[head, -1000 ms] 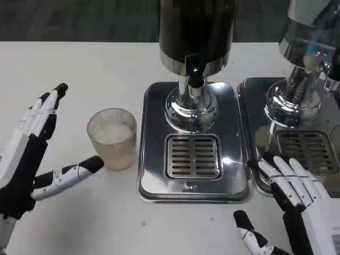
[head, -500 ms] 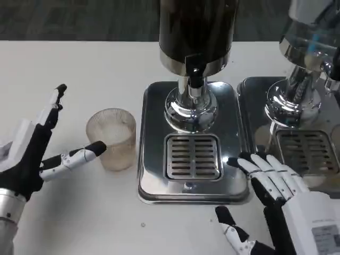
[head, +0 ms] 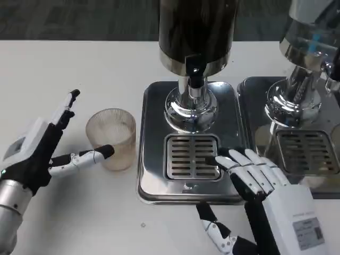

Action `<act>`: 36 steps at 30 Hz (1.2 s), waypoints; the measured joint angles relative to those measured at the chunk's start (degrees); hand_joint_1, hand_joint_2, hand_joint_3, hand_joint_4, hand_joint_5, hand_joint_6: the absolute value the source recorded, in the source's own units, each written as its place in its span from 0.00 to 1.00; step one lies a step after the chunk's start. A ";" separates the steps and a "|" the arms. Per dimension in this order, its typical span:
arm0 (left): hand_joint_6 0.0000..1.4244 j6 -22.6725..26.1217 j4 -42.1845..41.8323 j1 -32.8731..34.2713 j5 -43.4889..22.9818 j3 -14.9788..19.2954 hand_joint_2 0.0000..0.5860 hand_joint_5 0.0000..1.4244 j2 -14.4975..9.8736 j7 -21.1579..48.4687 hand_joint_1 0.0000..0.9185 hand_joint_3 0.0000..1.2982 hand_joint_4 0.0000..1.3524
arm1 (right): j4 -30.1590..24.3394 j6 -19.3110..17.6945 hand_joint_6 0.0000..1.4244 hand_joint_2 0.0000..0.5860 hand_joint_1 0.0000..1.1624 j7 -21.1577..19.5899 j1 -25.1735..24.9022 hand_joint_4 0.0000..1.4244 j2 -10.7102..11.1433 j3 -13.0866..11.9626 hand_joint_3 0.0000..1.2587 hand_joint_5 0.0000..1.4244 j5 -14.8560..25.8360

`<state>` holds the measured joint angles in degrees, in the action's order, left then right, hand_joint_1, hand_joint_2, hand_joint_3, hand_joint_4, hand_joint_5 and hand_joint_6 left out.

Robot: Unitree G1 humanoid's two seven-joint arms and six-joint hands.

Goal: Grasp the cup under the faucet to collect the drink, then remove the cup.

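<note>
The cup point(head: 111, 138) stands upright on the counter point(head: 79, 64), just left of the drip tray point(head: 154, 180) and not yet under the faucet point(head: 195, 71). That is the gap my next move has to close: the cup must travel rightward from where it sits onto the grate point(head: 192, 156) below the faucet.

My left hand point(head: 45, 151) is the nearer one, just left of the cup. Its fingers point(head: 66, 109) are spread apart, holding nothing; the upper ones reach past the cup's far-left side while the thumb lies low against the cup's near wall, touching it or very nearly so. The cup's long axis is vertical, so I judge a sideways wrap around its wall is what fits, with the hand closing from the left.

My right hand point(head: 260, 183) rests over the drip tray's near right corner, fingers apart, tips at the edge of the grate. It holds nothing, and it lies well apart from the cup.
</note>
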<state>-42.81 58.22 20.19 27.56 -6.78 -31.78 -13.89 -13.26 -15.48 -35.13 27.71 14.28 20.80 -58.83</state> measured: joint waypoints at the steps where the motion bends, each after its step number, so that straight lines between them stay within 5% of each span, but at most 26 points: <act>1: 0.12 0.14 0.57 0.43 -0.02 -0.31 0.04 0.10 0.00 0.55 0.28 0.00 0.00 | 0.01 0.01 0.16 0.66 0.40 -0.01 -0.01 0.16 0.00 0.02 0.28 0.13 0.00; 22: 0.12 0.71 6.72 5.44 -0.33 -3.76 0.05 0.10 1.79 4.60 0.29 0.00 0.00 | 0.01 0.85 0.16 0.66 0.40 -0.09 0.79 0.16 -0.27 0.45 0.30 0.14 -0.11; 36: 0.15 -0.38 9.20 5.21 -0.56 -3.80 0.09 0.15 5.07 0.36 0.31 0.01 0.01 | 0.01 1.16 0.17 0.66 0.40 -0.08 1.71 0.17 -0.50 0.72 0.30 0.15 1.48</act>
<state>-43.19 67.43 25.40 27.00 -10.59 -26.71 -13.53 -13.25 -14.32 -35.21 29.41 13.78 21.53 -57.35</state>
